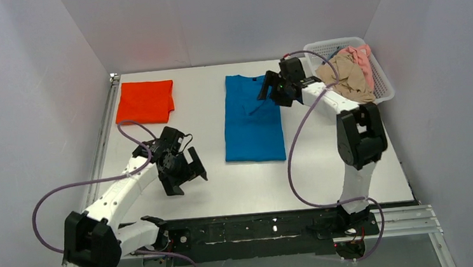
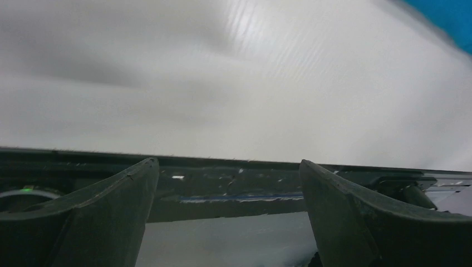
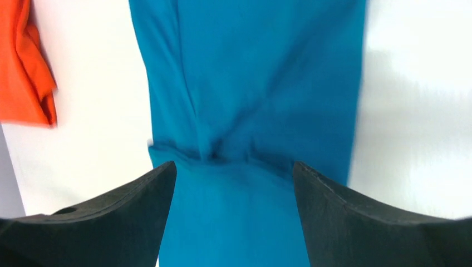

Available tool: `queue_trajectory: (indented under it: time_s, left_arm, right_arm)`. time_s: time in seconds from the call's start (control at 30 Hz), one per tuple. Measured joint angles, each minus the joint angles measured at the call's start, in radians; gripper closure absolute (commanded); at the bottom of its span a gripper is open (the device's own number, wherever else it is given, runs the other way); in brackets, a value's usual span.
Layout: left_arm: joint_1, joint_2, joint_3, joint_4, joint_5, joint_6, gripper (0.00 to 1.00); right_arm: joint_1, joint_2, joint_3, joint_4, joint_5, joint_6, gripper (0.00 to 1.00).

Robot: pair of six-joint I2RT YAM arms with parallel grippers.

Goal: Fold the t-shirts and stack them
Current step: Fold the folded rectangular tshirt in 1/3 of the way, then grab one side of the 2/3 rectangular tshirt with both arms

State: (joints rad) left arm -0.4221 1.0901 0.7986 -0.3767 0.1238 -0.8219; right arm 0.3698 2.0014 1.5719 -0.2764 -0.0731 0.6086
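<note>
Right pincer [image 3: 234,165] spread above blue t-shirt [image 1: 253,122], left pincer [image 1: 188,179] spread; fold could be skewed if one layer is pinched

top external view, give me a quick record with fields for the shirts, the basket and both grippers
blue shirt: folded to a long strip, flat mid table
orange shirt: folded, far left
beige shirt, pink shirt: crumpled in the basket, far right
left gripper: open, over bare table
right gripper: open, above blue shirt's far end
stack: not yet started
</note>
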Motion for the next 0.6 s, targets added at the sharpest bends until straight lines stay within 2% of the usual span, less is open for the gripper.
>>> queue_trajectory:
  time_s: [0.17, 0.3, 0.47, 0.6]
  left_arm:
    - [0.0, 0.223, 0.11, 0.132, 0.05, 0.0, 0.02]
    - [0.0, 0.427, 0.204, 0.237, 0.084, -0.001, 0.02]
    - [0.0, 0.601, 0.25, 0.329, 0.122, -0.01, 0.17]
    - [-0.012, 0.682, 0.283, 0.367, 0.158, -0.031, 0.26]
  right_arm:
    - [-0.005, -0.382, -0.396, -0.007, 0.014, 0.021, 0.15]
    - [-0.01, -0.603, -0.638, -0.009, 0.017, 0.056, 0.15]
    - [-0.012, -0.694, -0.842, 0.012, -0.009, 0.108, 0.16]
    - [-0.013, -0.7, -0.917, 0.041, -0.032, 0.152, 0.17]
